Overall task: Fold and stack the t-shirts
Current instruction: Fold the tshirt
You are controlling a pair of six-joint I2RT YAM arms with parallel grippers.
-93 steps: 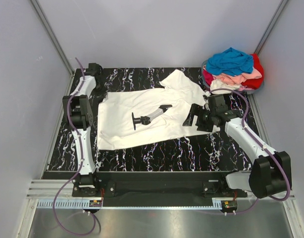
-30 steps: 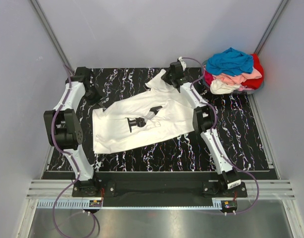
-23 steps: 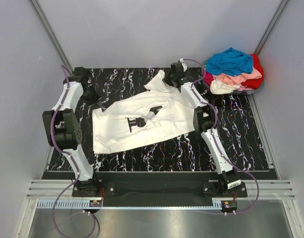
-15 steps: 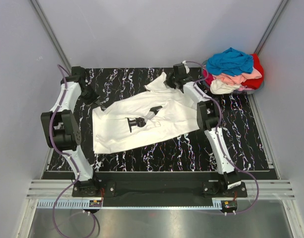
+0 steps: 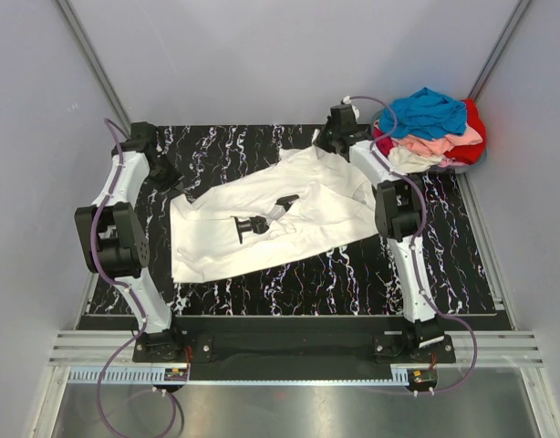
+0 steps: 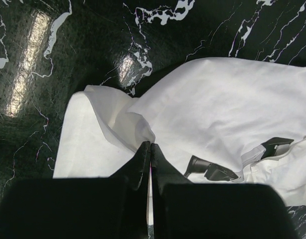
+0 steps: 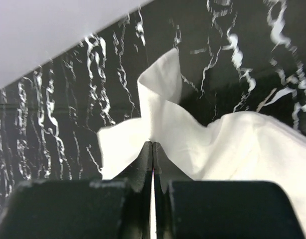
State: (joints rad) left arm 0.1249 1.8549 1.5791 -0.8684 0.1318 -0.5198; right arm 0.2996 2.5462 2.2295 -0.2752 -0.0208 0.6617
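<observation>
The cream-white t-shirt (image 5: 262, 233) is lying wrinkled diagonally on the surface (image 5: 353, 274). The jaws of the left gripper (image 6: 150, 148) and right gripper (image 7: 152, 147) are each pinching its bunched edges.

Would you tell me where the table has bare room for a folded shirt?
Bare: the near strip between the white t-shirt and the front edge of the table, and right of the right arm. Crowded: the pile of t-shirts far right.

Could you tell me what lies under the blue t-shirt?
Beneath the blue t-shirt show a pink t-shirt, a red t-shirt and a cream t-shirt; anything deeper is covered.
</observation>
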